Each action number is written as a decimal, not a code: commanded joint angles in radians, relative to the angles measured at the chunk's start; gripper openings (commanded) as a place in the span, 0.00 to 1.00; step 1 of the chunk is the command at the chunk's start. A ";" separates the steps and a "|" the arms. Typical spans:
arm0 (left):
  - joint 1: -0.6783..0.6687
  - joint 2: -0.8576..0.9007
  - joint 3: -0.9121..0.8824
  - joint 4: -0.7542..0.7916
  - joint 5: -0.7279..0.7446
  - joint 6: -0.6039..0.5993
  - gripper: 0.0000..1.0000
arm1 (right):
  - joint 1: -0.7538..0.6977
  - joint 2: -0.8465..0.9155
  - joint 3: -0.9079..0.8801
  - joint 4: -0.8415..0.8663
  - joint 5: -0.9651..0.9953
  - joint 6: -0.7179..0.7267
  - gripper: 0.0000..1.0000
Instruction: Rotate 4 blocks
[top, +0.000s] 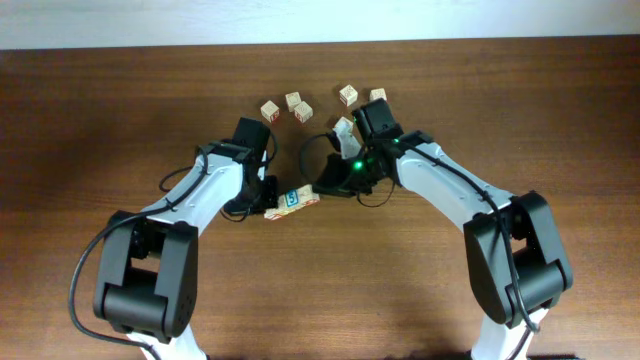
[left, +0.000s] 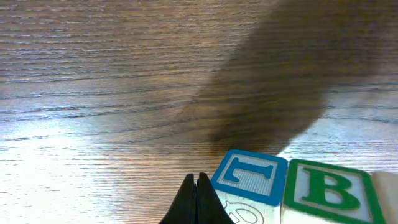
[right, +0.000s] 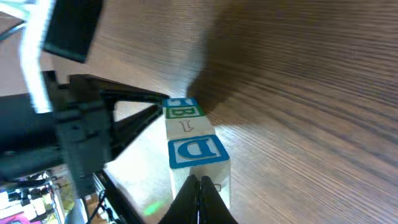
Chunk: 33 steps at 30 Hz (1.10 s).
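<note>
Both hands were clenched, empty: left hand (left: 196, 186) just beside blue-framed wooden letter block (left: 249, 178), right hand (right: 200, 186) at blue "D" wooden block (right: 196, 152). Slow nudge at corner looked best — turn, not slide.

Setting: a robotics laboratory or test bench, not a domestic room.

Indicators:
- Two black-and-white robot arms, the left arm (top: 200, 195) and the right arm (top: 450, 185), are mounted at the near edge of a dark wood-grain table (top: 100, 120).
- An exposed black cable (top: 80, 270) loops beside the left arm's base.
- A green indicator light (top: 357, 165) glows on the right arm.
- Small wooden letter blocks (top: 292, 200) lie on the table between the arms.
- A plain white strip (top: 320, 20) borders the table's far edge.
- The right wrist view shows blurred coloured clutter (right: 25, 199) at lower left. Its nature cannot be determined.
</note>
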 joint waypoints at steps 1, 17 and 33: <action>-0.051 0.008 0.004 0.022 0.169 0.000 0.00 | 0.086 -0.003 0.012 0.010 -0.068 0.010 0.04; 0.015 0.007 0.005 0.044 0.259 -0.037 0.00 | 0.106 -0.003 0.012 0.011 -0.018 0.026 0.04; 0.234 0.007 0.005 0.167 0.284 -0.037 0.00 | 0.120 0.011 0.012 0.063 0.089 0.043 0.04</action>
